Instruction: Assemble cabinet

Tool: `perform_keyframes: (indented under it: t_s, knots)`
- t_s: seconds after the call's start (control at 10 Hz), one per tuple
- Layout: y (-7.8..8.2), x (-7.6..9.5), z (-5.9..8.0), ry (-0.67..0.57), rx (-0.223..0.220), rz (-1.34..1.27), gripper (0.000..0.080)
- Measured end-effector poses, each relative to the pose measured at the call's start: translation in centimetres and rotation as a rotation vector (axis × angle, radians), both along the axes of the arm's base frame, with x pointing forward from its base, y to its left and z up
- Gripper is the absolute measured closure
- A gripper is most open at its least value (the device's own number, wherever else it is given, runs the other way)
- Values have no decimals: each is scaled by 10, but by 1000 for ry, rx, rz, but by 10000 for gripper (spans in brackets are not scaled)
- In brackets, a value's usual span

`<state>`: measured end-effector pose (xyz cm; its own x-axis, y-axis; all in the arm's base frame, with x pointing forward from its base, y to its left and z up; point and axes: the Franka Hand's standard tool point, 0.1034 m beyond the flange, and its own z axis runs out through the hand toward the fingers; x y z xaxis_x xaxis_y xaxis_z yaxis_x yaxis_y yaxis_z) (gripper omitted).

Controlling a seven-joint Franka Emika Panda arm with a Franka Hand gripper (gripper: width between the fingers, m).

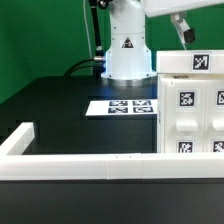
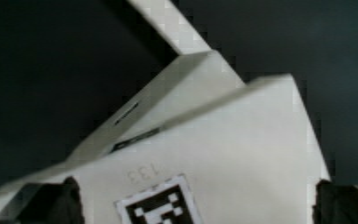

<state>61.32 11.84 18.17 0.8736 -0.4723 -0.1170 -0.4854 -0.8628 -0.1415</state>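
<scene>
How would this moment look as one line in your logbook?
step: cabinet assembly | gripper: above cabinet, grip unclear | marker board: flat on table

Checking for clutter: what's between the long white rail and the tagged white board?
Only bare black table between white L-shaped rail and flat marker board, in the exterior view.

Arm base (image 1: 127, 50) stands upright at rear. Gripper (image 1: 185, 32) hangs at upper right of the exterior view, fingers (image 2: 51, 200) spread apart.

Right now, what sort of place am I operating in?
Most likely a robotics lab bench: a green backdrop, a black table carrying the marker board, and the tagged white cabinet.
</scene>
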Motion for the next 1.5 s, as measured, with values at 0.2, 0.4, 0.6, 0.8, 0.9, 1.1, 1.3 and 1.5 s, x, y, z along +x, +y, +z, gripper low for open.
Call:
perform_keyframes:
  t_s: [0.2, 0.4, 0.6, 0.8, 0.9, 1.1, 1.3, 1.5]
  knots:
    - [3, 2, 1, -11, -10, 135, 151]
    - [2, 2, 0, -34, -6, 275, 151]
    - [0, 1, 0, -62, -66, 553, 151]
    - [3, 1, -1, -89, -84, 873, 151]
    - [7, 0, -3, -95, -92, 991, 151]
    - [3, 1, -3, -108, -85, 1105, 151]
    - [1, 1, -3, -122, -78, 1232, 151]
    - [-4, 8, -4, -191, -115, 1515, 151]
